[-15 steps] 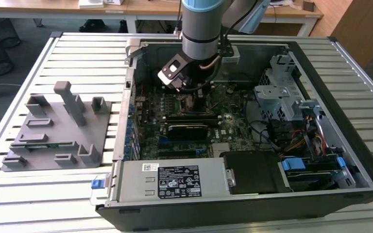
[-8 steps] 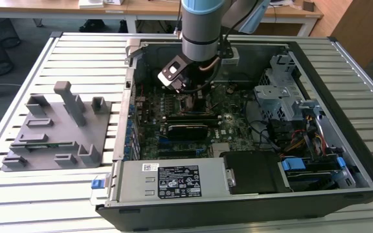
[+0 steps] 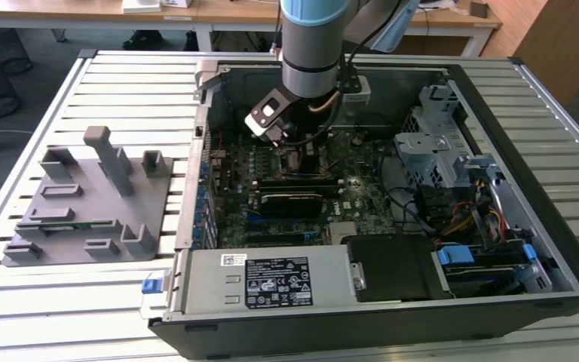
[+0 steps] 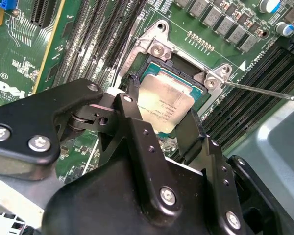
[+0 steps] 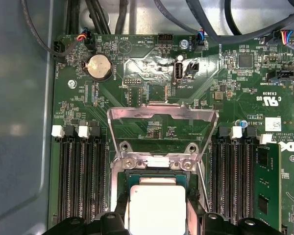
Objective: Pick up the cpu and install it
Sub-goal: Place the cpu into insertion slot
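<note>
The cpu (image 4: 164, 105) is sitting in the opening of the socket frame (image 4: 157, 49) on the motherboard (image 5: 152, 68), its pale metal top facing up in both wrist views. The gripper (image 4: 159, 104) is gripping it narrowly, its black fingers (image 4: 132, 98) pressing against two opposite edges. In the exterior view the arm (image 3: 310, 45) is reaching down into the computer case (image 3: 531, 136) at upper centre. The grey fixture (image 3: 78, 204) is resting well apart, toward the exterior view's left.

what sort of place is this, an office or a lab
Probably a robotics lab or workshop: a robot arm reaches into an open computer case on a slatted metal table, with office desks behind.
</note>
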Robot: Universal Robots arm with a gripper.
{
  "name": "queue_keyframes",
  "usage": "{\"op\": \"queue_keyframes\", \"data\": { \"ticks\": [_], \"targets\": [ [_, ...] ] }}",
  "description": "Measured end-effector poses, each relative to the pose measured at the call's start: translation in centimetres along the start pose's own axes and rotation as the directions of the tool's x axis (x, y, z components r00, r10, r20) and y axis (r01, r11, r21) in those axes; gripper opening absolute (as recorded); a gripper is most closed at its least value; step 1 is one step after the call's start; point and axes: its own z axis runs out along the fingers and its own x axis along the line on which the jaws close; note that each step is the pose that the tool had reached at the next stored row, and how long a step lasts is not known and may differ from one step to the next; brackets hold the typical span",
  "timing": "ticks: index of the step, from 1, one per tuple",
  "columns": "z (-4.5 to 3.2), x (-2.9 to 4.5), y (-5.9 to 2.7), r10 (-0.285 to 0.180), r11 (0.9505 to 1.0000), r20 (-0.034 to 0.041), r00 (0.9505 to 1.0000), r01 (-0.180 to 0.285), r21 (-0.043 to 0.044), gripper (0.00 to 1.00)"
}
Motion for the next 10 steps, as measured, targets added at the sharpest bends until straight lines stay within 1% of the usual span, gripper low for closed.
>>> {"op": "queue_keyframes", "data": {
  "ticks": [10],
  "targets": [
    [0.07, 0.00, -0.01, 0.000, 1.0000, -0.0004, 1.0000, 0.000, -0.0002, 0.55]
  ]
}}
